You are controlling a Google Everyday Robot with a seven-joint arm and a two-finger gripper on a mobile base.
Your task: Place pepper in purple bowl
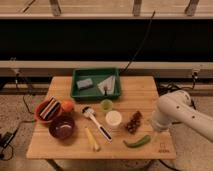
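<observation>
The pepper (137, 142), slim, curved and green, lies near the front right of the wooden table (145, 92). The purple bowl (62, 127) stands at the front left, dark and glossy, with nothing visible inside. My white arm (175, 112) reaches in from the right over the table's right edge. My gripper (156, 126) is at the arm's lower end, just right of and a little above the pepper, apart from it.
An orange-red bowl (44, 116) holding a striped object and an orange ball (67, 105) sit behind the purple bowl. A green tray (96, 92) is at the back. A green cup (106, 104), white cup (113, 118), brush (96, 123), yellow stick (91, 138) and brown cluster (133, 121) fill the middle.
</observation>
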